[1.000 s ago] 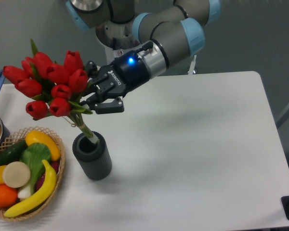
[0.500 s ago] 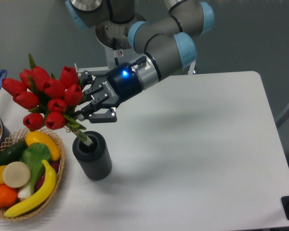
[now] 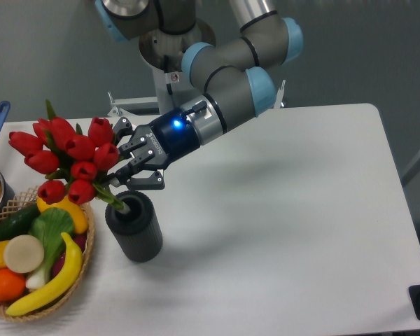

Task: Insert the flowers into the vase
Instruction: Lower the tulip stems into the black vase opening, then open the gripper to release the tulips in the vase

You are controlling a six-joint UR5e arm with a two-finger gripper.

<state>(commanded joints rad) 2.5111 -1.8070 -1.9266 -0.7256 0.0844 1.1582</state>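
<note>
A dark grey vase (image 3: pixel 134 226) stands upright on a white worktop (image 3: pixel 287 210), with the stem ends of a bunch of red tulip flowers (image 3: pixel 70 157) inside its mouth. The bunch leans to the left, its buds hanging over a wicker basket (image 3: pixel 84 255) that holds a banana, an orange, a cucumber and other produce. The gripper (image 3: pixel 126 162) has its fingers (image 3: pixel 143 181) clenched on the stems just above the vase. Compared with a second ago, the flowers sit lower and the stems reach deeper into the vase. White lettering on the gripper body reads ROBOTIQ.
</note>
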